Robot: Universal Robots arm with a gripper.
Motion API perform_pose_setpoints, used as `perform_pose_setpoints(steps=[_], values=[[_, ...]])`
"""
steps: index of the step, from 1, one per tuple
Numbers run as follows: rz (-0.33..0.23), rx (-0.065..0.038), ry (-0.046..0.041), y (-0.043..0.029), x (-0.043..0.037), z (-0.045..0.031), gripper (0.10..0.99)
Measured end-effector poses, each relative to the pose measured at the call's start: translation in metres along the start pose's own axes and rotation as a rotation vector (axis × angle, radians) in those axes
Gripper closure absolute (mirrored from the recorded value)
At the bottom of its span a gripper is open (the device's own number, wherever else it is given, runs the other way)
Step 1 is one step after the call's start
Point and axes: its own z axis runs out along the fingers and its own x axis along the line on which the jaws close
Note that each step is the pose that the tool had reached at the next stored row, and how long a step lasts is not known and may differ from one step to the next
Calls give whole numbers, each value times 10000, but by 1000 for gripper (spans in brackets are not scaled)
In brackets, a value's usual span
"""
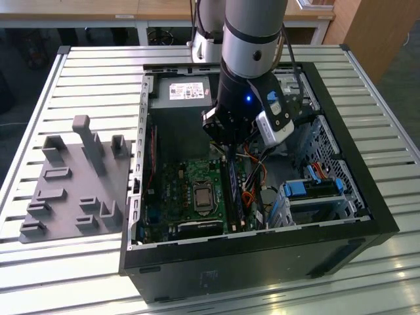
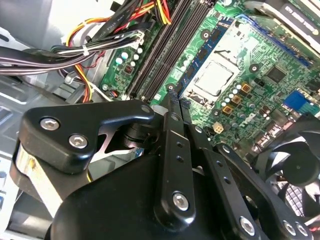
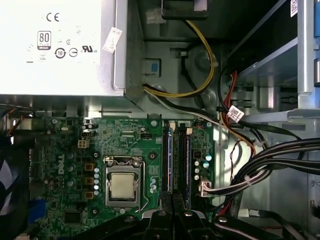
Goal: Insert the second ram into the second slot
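- The gripper (image 2: 178, 102) hangs with its fingers (image 2: 173, 125) narrow, tips almost together, over one end of the ram (image 2: 201, 59).
- The ram stands on edge in the slot beside the one processor socket (image 3: 122, 186).
- The power supply (image 3: 55, 45) carries printed approval marks and one small white sticker (image 3: 112, 39).

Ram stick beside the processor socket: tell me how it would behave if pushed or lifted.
Probably stiff: the ram stick is a thin flat board standing on edge. Likely light for its length. Sideways pushes could damage it, given the exposed chips along its face.
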Motion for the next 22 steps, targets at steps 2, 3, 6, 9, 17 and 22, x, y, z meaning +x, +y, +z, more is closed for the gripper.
perform_pose_setpoints(steps=[2,3,6,9,17,22], values=[[1,-1,1,0,-6,27,961],[1,-1,3,1,-8,43,961],[1,0,4,2,-12,92,961],[1,-1,5,2,-13,133,961],[20,-2,3,-2,-18,239,961],[62,-1,3,-3,-26,291,961]])
